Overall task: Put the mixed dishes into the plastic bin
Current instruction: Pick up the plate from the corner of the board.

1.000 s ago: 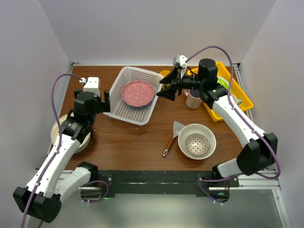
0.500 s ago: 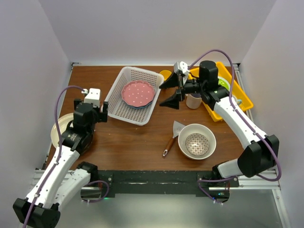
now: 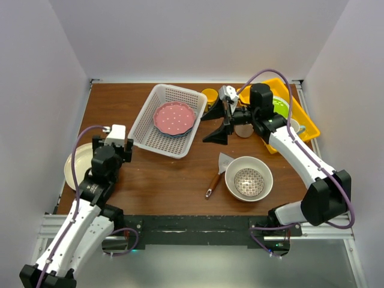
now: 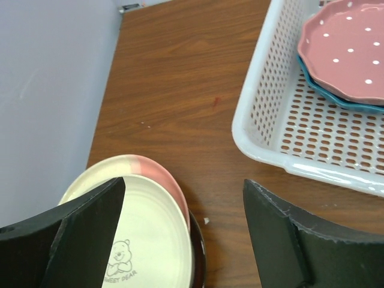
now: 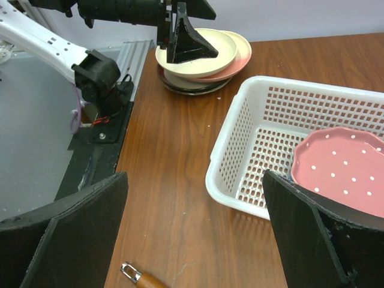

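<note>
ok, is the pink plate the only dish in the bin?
No, the left wrist view shows a blue plate lying under the pink plate inside the bin.

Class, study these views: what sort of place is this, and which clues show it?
Probably a robot test cell, not a kitchen: left arm and right arm bolted to a wooden table, plain white walls, a pink dotted plate in the plastic bin.
</note>
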Motion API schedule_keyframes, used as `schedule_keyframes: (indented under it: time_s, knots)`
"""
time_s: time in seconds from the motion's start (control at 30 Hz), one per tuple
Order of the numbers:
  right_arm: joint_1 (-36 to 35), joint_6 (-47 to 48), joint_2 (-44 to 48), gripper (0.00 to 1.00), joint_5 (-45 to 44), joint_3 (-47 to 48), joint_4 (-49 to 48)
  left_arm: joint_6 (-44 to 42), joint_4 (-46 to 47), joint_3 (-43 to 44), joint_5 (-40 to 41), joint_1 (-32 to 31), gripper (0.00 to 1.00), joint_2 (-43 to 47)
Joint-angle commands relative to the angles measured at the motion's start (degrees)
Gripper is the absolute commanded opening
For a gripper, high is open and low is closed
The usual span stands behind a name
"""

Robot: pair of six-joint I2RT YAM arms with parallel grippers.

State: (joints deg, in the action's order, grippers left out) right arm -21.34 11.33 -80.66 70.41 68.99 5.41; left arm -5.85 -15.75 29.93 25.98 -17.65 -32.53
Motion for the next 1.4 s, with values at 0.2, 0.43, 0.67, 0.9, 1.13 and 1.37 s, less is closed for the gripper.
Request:
schedule_keyframes:
  time_s: [0.2, 0.43, 0.67, 0.9, 1.13, 1.37]
  knots:
    - [0.1, -2.2, 2.8, 0.98, -2.3, -1.5, -4.6, -4.3, 6.9, -0.1, 9.6, 0.2, 0.93, -6.0]
    - [0.1, -4.1, 2.2, 0.98, -3.7, -1.4, -5.0, 7.5, -1.6, 8.7, 20.7, 1.2, 0.83, -18.8]
    - [0.0, -4.8, 2.1, 0.98, -4.1, -1.3, -5.1, 19.6, -18.3, 22.0, 13.4, 9.0, 0.77, -26.4]
    - [0.1, -5.0, 2.2, 0.98, -4.6, -1.3, -5.1, 23.2, -22.0, 23.2, 4.7, 10.0, 0.74, -27.0]
    - [0.1, -5.1, 2.4, 0.98, -5.1, -1.4, -5.1, 28.2, -23.1, 22.7, 5.8, 10.3, 0.74, -31.4]
    - [0.1, -5.2, 2.3, 0.98, -5.2, -1.6, -5.1, 34.3, -23.7, 21.4, 10.5, 10.3, 0.7, -35.8]
